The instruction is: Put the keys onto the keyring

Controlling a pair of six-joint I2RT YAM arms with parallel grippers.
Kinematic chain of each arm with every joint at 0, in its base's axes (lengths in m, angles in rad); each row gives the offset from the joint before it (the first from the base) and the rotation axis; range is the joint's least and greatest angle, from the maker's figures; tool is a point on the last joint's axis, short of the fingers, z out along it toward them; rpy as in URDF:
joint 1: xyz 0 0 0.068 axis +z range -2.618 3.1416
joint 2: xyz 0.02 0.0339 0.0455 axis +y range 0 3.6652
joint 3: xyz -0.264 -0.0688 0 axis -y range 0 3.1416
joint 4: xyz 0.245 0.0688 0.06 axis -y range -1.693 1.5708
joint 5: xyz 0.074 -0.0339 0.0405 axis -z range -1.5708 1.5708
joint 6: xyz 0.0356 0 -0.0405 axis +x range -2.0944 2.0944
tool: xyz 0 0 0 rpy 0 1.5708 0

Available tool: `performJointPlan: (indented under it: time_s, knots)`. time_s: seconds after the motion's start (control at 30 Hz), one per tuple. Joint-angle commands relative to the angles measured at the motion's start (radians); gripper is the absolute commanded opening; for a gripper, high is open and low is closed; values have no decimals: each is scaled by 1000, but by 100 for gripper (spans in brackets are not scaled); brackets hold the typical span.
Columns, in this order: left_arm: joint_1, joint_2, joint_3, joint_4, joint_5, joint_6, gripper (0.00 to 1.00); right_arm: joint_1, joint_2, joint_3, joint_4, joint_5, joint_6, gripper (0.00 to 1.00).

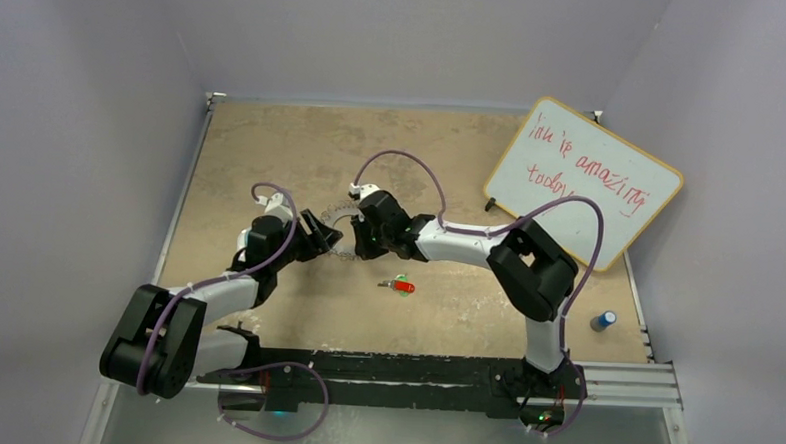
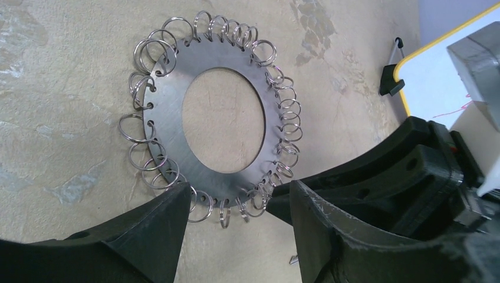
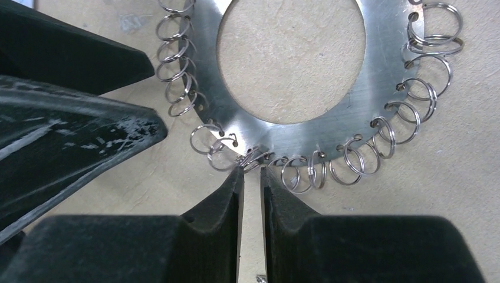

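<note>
Top view: keyring [image 1: 341, 230] flat at centre of worktop [image 1: 273, 137], between both hands; keys [image 1: 399, 284] near it, lower right.
Left wrist: left hand [image 2: 239, 191] open, astride the keyring's [image 2: 171, 112] lower rim.
Right wrist: right hand [image 3: 252, 172] nearly closed at a rim loop [image 3: 255, 158]; whether it grips cannot be told.

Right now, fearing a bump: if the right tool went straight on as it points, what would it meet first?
The keyring: the right tool points at the small loops on its rim, apparently almost touching; depth is unclear.
</note>
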Motion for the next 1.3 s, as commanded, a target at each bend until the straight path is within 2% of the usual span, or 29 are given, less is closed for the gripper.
performJointPlan:
  time_s: [0.0, 0.1, 0.37, 0.6, 0.83, 1.07, 1.17, 1.27]
  knots:
    - [7, -11, 39, 10, 26, 28, 60, 6, 25, 45, 15, -5, -3, 18]
    - [6, -7, 40, 12, 36, 29, 60, 6, 38, 53, 22, -5, -5, 19]
    - [5, 4, 33, 24, 55, 29, 59, 6, 43, 52, 35, -33, -34, 32]
    - [4, 12, 31, 31, 64, 35, 56, 5, 40, 32, 62, -32, -84, 32]
    - [-3, 24, 30, 35, 72, 40, 54, 6, 32, 26, 76, -14, -133, 22]
    - [-17, 47, 33, 45, 72, 42, 53, 6, 15, -3, 104, -32, -189, 37]
    - [-26, 59, 36, 50, 72, 42, 53, 5, 34, 6, 96, -27, -191, 38]
    - [-32, 65, 40, 51, 70, 44, 53, 7, 48, 13, 86, -23, -192, 35]
